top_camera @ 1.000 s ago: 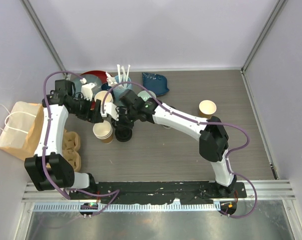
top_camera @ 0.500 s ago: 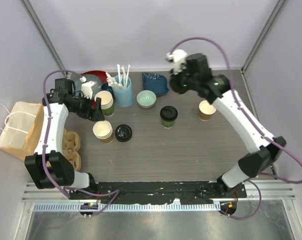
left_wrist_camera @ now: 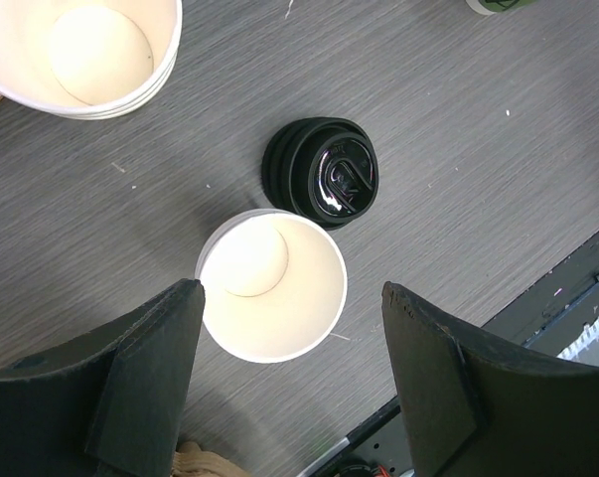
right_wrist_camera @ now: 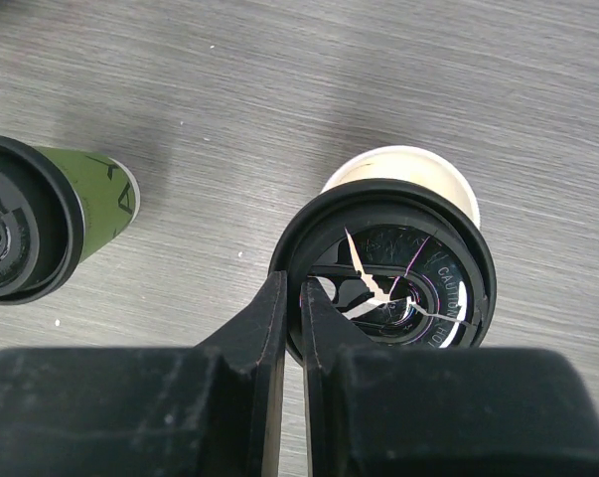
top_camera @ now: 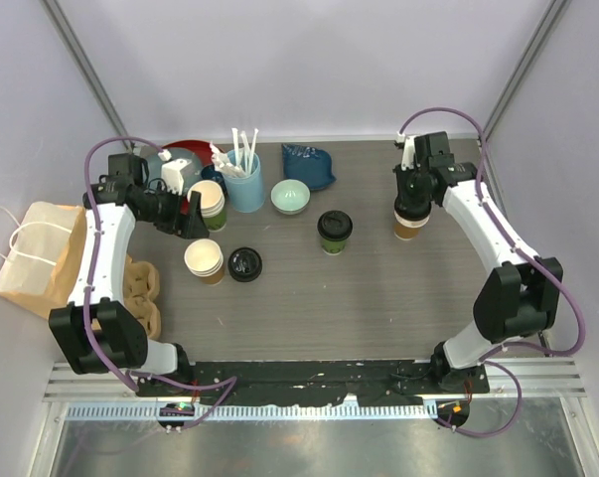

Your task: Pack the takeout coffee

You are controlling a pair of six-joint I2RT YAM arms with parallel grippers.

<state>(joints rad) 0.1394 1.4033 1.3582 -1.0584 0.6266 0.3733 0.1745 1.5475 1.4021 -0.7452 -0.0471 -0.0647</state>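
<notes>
Takeout coffee, two cups, neither packed yet.

1. My right pincer (right_wrist_camera: pixel 294 295): clenched thin on a round black plastic lid (right_wrist_camera: pixel 388 283), gripping its near edge only.
2. Brown-walled paper cup (top_camera: pixel 409 230): directly beneath that lid, far right of the grey wood-grain table (top_camera: pixel 378 298). Its cream rim peeks out past the lid, so the lid sits off-centre. Whether lid and rim touch, I cannot tell.
3. Green-walled paper cup with black lid (top_camera: pixel 334 231): upright mid-table, well apart to my left.
4. My left pincer (top_camera: pixel 190 217): spread wide, empty, above a lidless cup stack (left_wrist_camera: pixel 271 298) beside loose black lids (left_wrist_camera: pixel 321 174).
5. Brown paper bag (top_camera: pixel 36 258): far left, well apart from both cups.

Hazards, by my judgement: pressing down off-centre with an edge grip could cock the lid or tip the light cup.
</notes>
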